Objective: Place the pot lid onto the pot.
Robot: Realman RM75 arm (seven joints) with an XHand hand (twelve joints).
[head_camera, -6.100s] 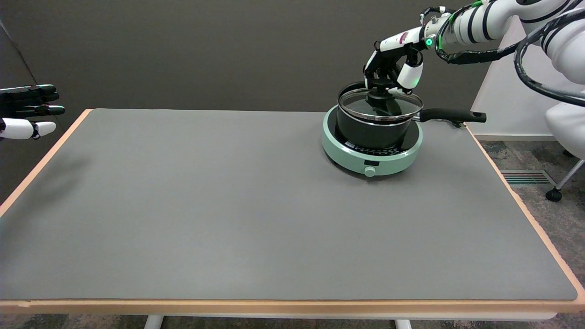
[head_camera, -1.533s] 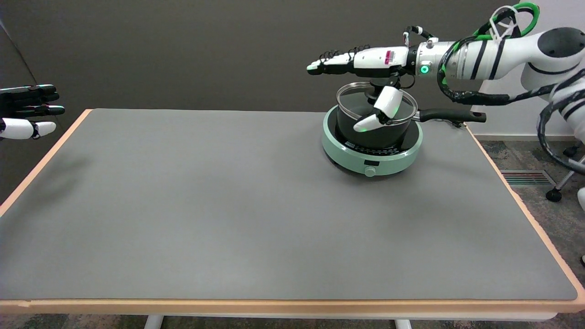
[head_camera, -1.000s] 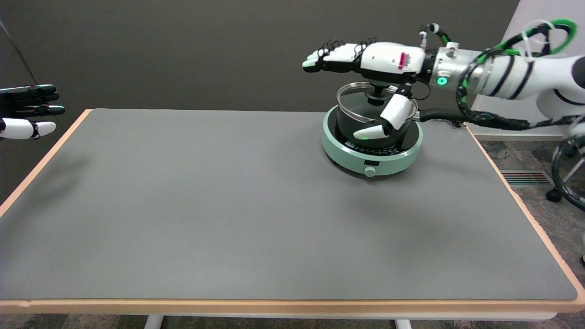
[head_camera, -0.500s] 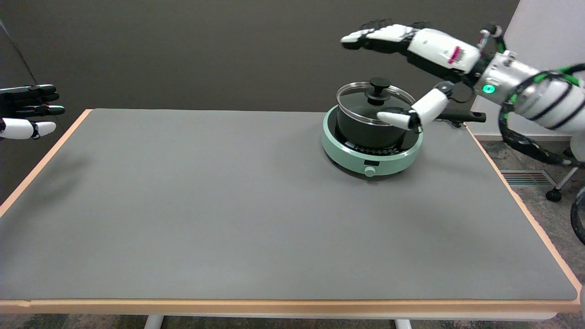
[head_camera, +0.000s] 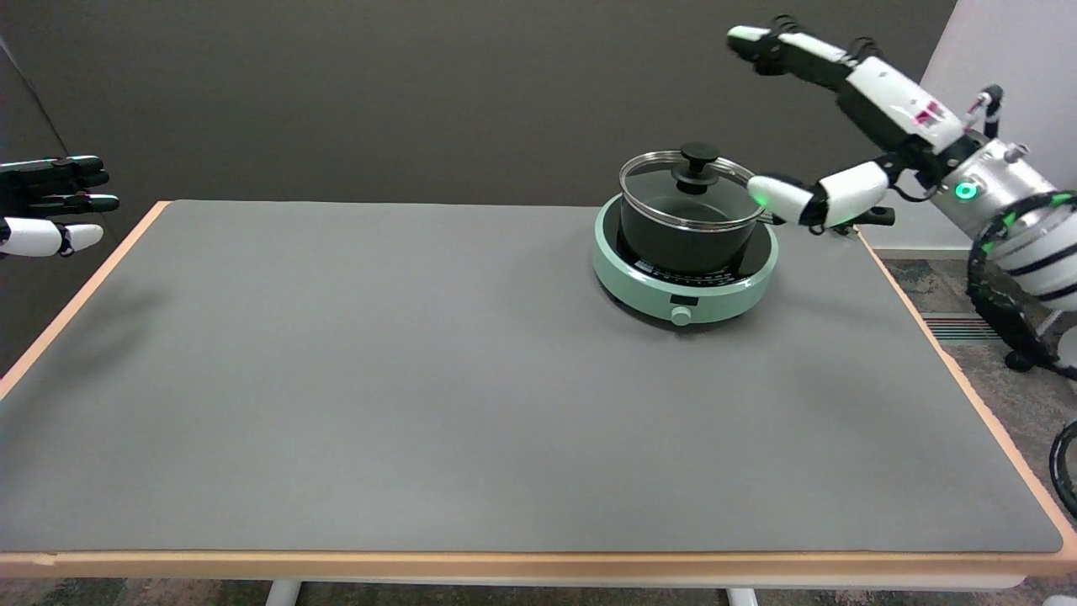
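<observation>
A black pot [head_camera: 683, 237] stands on a mint-green round cooker [head_camera: 683, 290] at the table's far right. The glass pot lid [head_camera: 686, 185], with a steel rim and a black knob, sits flat on the pot's rim. The pot's black handle points right and is largely hidden behind my right hand. My right hand [head_camera: 858, 109] hangs in the air to the right of the pot and above it, fingers spread wide, holding nothing. Its thumb reaches toward the pot's right side, apart from the lid.
The grey table [head_camera: 421, 379] has a pale wooden edge. The idle left hand [head_camera: 50, 206] hangs still at the far left. A chair base with a castor [head_camera: 1022, 358] stands on the floor beyond the table's right edge.
My right hand let go of the lid's knob, spread its fingers, then rose and drew back to the right. The lid stays on the pot.
</observation>
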